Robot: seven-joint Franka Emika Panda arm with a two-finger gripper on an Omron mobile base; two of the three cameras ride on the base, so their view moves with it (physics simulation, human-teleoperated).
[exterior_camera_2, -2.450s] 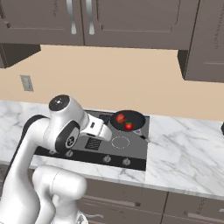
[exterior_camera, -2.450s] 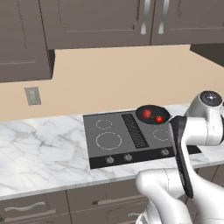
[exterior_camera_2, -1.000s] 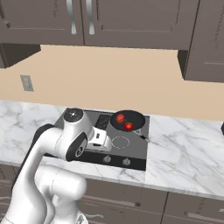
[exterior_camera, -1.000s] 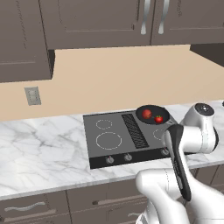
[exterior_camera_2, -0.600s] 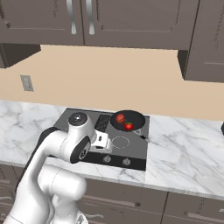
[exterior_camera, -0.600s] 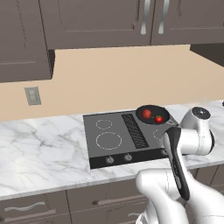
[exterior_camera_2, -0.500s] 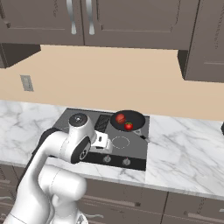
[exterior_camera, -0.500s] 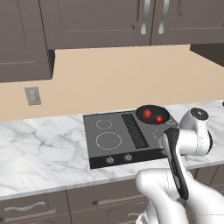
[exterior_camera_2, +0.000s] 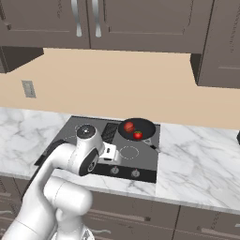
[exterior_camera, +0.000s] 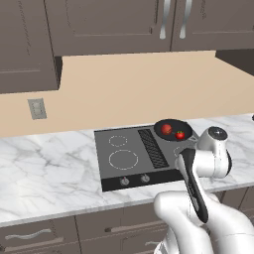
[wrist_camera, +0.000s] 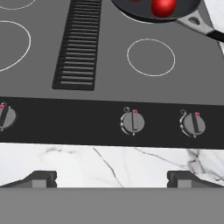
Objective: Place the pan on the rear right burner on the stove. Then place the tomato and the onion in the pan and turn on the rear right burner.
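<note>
The black pan [exterior_camera: 172, 130] sits at the rear right of the stove [exterior_camera: 130, 167], covering the rear right burner's ring. Inside it lie the dull red onion [exterior_camera: 166, 128] and the bright red tomato [exterior_camera: 180, 134], also the onion [exterior_camera_2: 129, 126] and tomato [exterior_camera_2: 138, 135] in the right base view. In the hand view my gripper [wrist_camera: 111, 180] is open and holds nothing. It hangs over the marble counter edge just in front of the knob strip, with the tomato [wrist_camera: 163, 6] and the pan [wrist_camera: 131, 9] at the top. One knob [wrist_camera: 132, 121] lies straight ahead and another knob [wrist_camera: 193, 123] to its right.
The pan's handle [wrist_camera: 203, 27] points toward the front right. A small front ring [wrist_camera: 151, 57] and the black vent grille [wrist_camera: 78, 43] lie between the knobs and the pan. A third knob [wrist_camera: 4, 117] is at the left. Marble counter [exterior_camera: 44, 173] flanks the stove, under dark cabinets.
My arm has come down and forward, bringing the hand low over the stove's front edge. The jaws stayed open. Pan, tomato and onion have not moved.
</note>
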